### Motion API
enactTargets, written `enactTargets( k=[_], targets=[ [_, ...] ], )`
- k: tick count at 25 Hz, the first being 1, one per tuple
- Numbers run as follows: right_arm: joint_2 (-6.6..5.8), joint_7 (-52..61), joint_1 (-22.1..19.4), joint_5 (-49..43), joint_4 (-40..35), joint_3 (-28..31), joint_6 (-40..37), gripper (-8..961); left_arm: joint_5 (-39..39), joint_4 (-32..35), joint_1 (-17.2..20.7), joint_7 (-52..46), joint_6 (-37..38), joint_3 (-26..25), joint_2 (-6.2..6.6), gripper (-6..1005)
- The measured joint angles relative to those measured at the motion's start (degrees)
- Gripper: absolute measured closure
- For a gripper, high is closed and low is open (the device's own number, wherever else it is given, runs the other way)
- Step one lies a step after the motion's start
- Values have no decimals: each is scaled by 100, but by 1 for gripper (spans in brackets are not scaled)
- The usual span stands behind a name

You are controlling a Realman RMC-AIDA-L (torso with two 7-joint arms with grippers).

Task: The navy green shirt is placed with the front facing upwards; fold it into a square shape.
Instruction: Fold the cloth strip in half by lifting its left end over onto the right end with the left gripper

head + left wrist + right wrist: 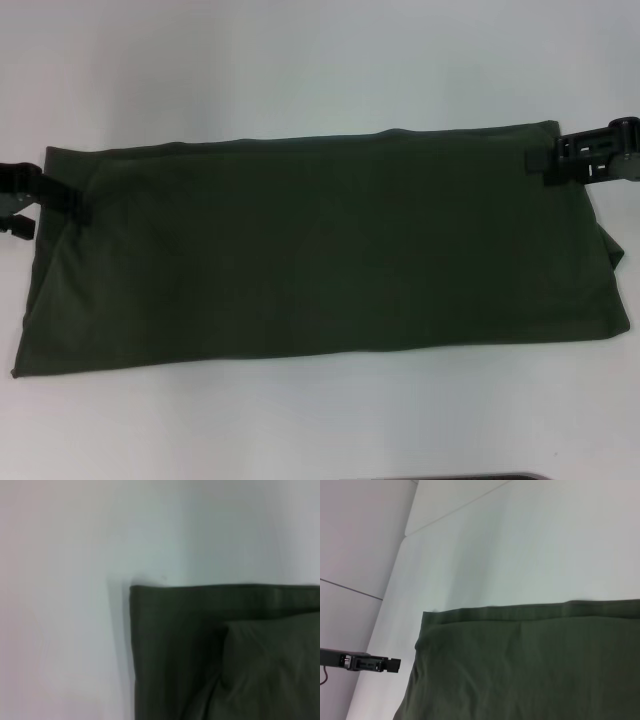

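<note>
The navy green shirt (pixel 320 250) lies long across the counter (pixel 320 60), left pincer (pixel 62 197) and right pincer (pixel 552 160) at opposite far corners, the left not gripping it, the right's grip impossible to tell.

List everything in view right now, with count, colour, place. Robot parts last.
navy green shirt: 1, dark olive green, folded into a long band lying flat across the middle of the table, plain side up, no lettering showing; folded layers show at its left end in the left wrist view.
table: 1, white, under the shirt and around it on all sides.
dark edge: 1, dark, a sliver at the near border of the head view; cannot tell what it is.
left tool: 1, black, at the shirt's left end near the far corner, tips on the cloth.
right tool: 1, black, at the shirt's far right corner, tips above the cloth.
</note>
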Motion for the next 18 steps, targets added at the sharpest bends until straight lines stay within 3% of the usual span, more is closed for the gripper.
enactTargets(
  k=[18],
  targets=[
    [6, 48, -5, 0, 0, 4, -2, 307, 368, 277, 40, -263, -255, 27, -49, 171]
  ],
)
